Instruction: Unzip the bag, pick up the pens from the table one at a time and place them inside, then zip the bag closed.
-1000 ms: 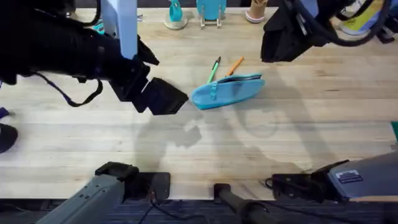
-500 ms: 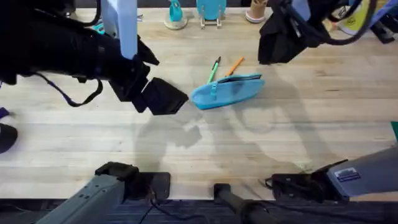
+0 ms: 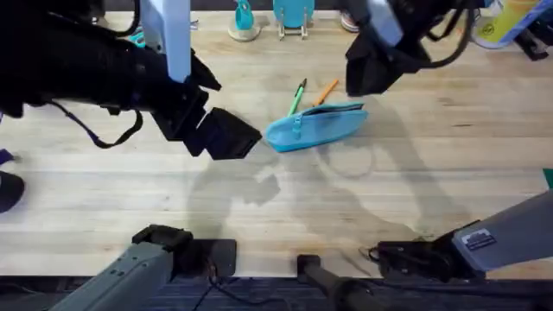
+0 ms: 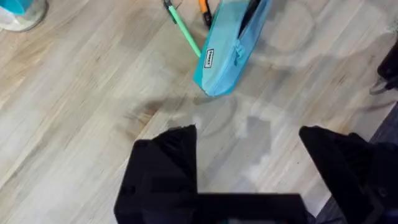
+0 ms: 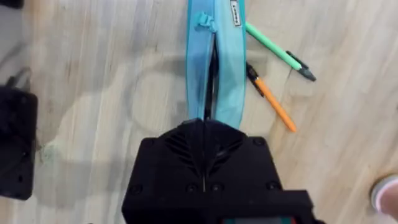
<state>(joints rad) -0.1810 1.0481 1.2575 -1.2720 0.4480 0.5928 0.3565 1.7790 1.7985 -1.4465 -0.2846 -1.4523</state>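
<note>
The light blue bag (image 3: 315, 126) lies on the table (image 3: 285, 207), its zipper parted into a dark slit along the top (clearest from the right wrist camera). The green pen (image 3: 297, 96) and the orange pen (image 3: 326, 92) rest on the table just beyond the bag, side by side, their near ends touching or nearly touching its far edge. The left gripper (image 4: 249, 168) hovers beside the bag's left end, fingers spread wide apart. The right gripper (image 5: 205, 127) hangs over the bag's right end with its fingers pressed together, holding nothing.
</note>
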